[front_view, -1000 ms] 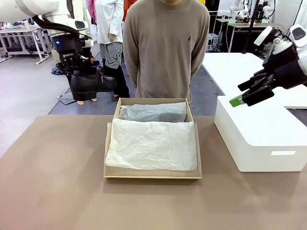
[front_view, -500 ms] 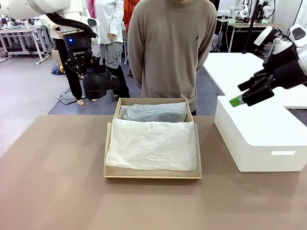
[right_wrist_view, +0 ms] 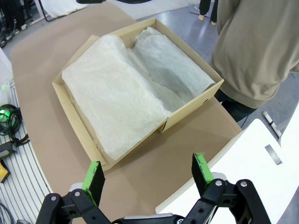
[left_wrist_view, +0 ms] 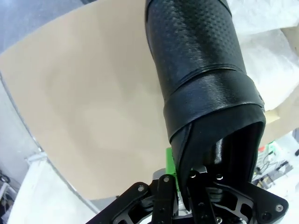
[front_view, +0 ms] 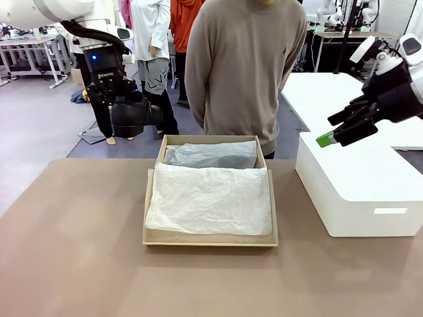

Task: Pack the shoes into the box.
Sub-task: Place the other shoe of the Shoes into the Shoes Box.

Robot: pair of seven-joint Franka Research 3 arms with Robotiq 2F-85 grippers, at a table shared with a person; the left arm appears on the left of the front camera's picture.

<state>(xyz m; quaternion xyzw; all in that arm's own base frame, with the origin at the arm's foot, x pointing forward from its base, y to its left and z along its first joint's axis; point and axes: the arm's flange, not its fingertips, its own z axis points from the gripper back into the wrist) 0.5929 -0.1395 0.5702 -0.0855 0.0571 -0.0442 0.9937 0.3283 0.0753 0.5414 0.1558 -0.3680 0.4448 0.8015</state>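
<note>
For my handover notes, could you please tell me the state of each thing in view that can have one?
shoe: held in the air left of the box, not yet in it.
left gripper: fingers shut on the shoe.
right gripper: fingers open, empty.
box: open on the table, tissue paper spread over its inside.

Open-topped box point(front_view: 209, 239), white block point(front_view: 357, 198) alongside
</note>
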